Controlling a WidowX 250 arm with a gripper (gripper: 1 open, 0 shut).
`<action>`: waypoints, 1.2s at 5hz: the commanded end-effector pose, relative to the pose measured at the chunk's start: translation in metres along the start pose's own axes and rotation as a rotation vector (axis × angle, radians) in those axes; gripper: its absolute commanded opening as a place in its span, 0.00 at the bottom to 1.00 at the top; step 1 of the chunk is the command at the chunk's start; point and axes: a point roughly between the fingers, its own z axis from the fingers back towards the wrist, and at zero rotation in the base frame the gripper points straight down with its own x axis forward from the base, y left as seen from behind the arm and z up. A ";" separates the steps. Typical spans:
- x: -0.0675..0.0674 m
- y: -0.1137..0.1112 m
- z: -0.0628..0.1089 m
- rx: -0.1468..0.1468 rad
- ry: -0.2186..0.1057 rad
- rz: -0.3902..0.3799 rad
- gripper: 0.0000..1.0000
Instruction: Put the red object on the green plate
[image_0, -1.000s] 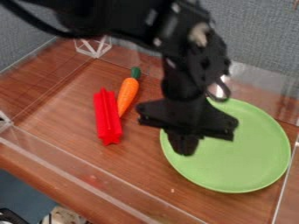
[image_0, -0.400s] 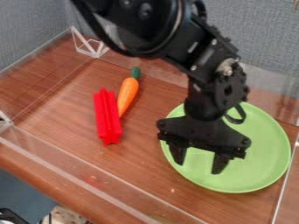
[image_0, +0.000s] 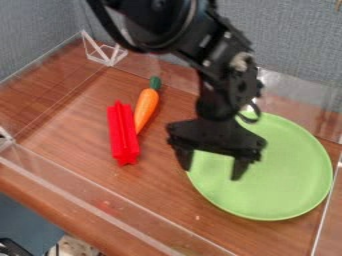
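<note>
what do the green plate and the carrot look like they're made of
The light-green plate looks like smooth plastic with a matte to satin finish: flat, even colour and a thin, shallow rim. The orange carrot could be a plastic or foam toy, judging by its uniform orange and simple green top, though a real one can't be ruled out.

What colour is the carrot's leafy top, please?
The carrot's top is dark green, seen best in the current camera view.

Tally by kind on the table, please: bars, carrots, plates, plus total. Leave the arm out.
Red bar: 1
Carrot: 1
Green plate: 1
Total: 3
</note>
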 end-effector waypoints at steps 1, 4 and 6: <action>0.027 0.031 0.023 -0.019 -0.094 0.055 1.00; 0.036 0.106 0.020 0.049 -0.124 0.176 1.00; 0.031 0.104 -0.005 0.091 -0.087 0.173 1.00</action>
